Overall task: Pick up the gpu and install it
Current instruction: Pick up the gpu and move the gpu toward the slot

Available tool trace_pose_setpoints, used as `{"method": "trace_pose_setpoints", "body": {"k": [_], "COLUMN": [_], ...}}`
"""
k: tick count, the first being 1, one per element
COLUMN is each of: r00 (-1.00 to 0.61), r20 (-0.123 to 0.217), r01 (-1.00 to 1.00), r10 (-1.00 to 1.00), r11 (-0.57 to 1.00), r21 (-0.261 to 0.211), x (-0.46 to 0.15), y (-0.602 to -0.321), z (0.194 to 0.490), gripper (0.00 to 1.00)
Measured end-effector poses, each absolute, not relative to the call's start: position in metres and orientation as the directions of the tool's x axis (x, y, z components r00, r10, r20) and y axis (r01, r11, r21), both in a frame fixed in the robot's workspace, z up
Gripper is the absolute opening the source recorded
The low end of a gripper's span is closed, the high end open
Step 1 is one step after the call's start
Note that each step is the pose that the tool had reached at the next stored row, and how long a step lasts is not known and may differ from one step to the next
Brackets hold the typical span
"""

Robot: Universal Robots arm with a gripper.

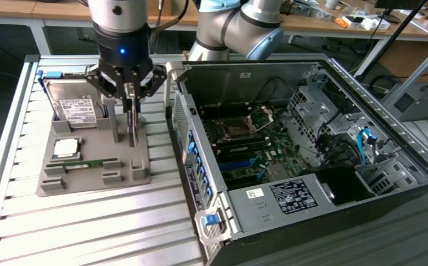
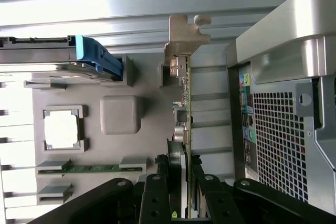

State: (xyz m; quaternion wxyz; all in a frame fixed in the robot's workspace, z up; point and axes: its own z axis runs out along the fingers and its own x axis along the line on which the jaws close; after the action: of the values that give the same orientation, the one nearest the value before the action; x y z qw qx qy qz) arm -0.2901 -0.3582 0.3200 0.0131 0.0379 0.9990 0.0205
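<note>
Black gripper (image 1: 129,101) is pinching the gpu (image 1: 131,127) over the grey holder (image 1: 88,180).
Its fingers (image 2: 157,190) are standing narrow, pressing on both faces of the thin card, which is hanging upright and edge-on below them, with its silver bracket (image 2: 184,38) at the end away from the grip. Whether its lower edge is touching the holder, I cannot tell. The card is sitting between the hard drive (image 1: 77,108) and the open computer case (image 1: 221,77), near the case's vented wall.

thin dark gpu (image 1: 132,127), silver bracket, upright on edge, gripped by claw (image 1: 129,100)
</note>
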Motion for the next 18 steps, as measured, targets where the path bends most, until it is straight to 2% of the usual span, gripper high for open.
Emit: {"method": "trace_pose_setpoints", "body": {"k": [18], "r00": [-0.997], "r20": [-0.025], "r01": [0.075], "r10": [0.076], "r11": [0.996], "r21": [0.042], "x": [-0.29], "y": [-0.358], "z": [0.332], "gripper": [0.27]}}
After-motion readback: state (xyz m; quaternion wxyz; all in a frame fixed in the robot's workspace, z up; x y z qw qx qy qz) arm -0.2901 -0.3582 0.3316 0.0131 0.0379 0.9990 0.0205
